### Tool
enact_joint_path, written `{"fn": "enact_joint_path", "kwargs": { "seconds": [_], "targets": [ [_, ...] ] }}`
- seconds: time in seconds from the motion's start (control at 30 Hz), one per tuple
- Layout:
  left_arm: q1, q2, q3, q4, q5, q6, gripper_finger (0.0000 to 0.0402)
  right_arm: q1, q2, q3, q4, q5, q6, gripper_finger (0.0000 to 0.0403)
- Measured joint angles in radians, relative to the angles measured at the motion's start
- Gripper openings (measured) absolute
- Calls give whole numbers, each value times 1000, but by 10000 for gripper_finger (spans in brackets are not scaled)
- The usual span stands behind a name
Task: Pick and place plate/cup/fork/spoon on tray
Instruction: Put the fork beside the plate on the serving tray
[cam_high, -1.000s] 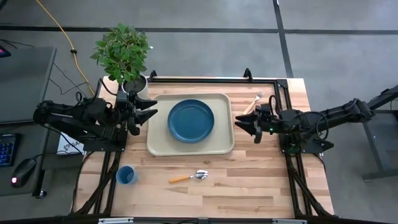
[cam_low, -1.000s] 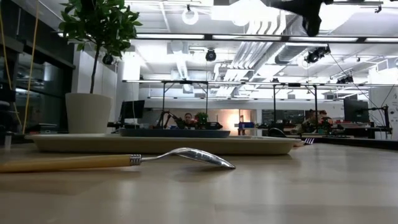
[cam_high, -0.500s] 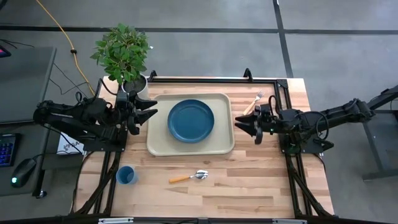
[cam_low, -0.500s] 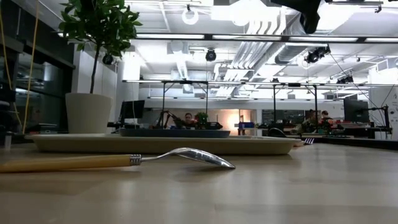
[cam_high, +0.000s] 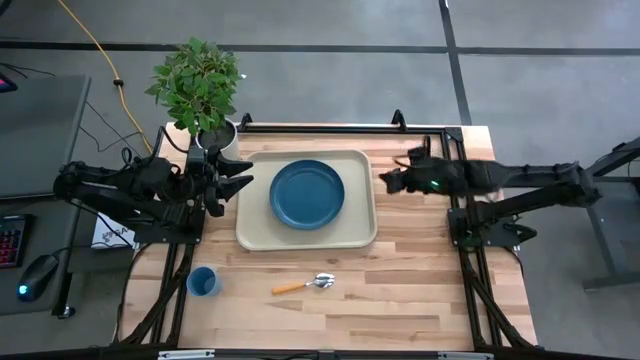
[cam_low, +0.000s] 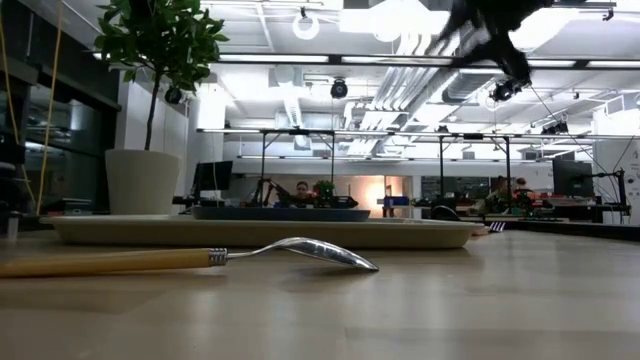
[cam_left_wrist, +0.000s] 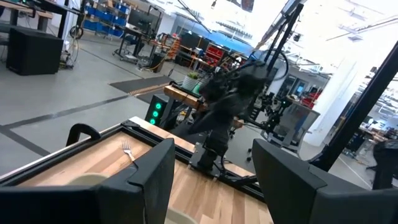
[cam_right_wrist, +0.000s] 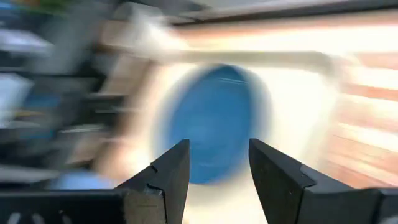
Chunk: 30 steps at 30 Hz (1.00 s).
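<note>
The dark-blue plate (cam_high: 307, 194) lies in the middle of the beige tray (cam_high: 258, 232) at the table's centre. The blue cup (cam_high: 203, 282) stands near the front left, and the spoon (cam_high: 303, 284) lies flat near the front, right of the cup. The fork (cam_left_wrist: 129, 151) lies by the far right corner, mostly under my right arm in the high view. My left gripper (cam_high: 246, 178) hangs open and level above the tray's left edge. My right gripper (cam_high: 386, 182) hangs open just right of the tray, tipped down toward the plate (cam_right_wrist: 214, 130). Neither gripper has anything between its fingers.
A potted plant (cam_high: 197, 85) stands at the far left corner behind my left arm. Black frame rails (cam_high: 330, 127) run along the table's far edge and sides. Bare wood shows between the tray and the front edge around the spoon (cam_low: 290, 250).
My right gripper has swung toward the table's far edge, over the fork's place, and has rolled and tipped downward toward the tray. It stays open. The right wrist view is blurred by this motion. The plate, cup, spoon and tray lie as before.
</note>
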Motion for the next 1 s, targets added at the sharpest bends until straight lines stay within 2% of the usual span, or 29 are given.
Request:
{"fn": "enact_joint_path", "kwargs": {
  "seconds": [0.1,0.2,0.3,0.47,0.6,1.0],
  "targets": [
    [0,0,0,0,0,0,196,-99,100,87,-336,17,96,155],
    [0,0,0,0,0,0,196,-187,192,92,-495,57,177,156],
    [0,0,0,0,0,0,196,-252,264,36,-455,73,229,158],
    [0,0,0,0,0,0,196,-324,377,-75,-223,81,318,158],
    [0,0,0,0,0,0,196,-372,465,-134,-119,82,416,158],
    [0,0,0,0,0,0,196,-448,656,-153,85,72,446,158]
  ]
}}
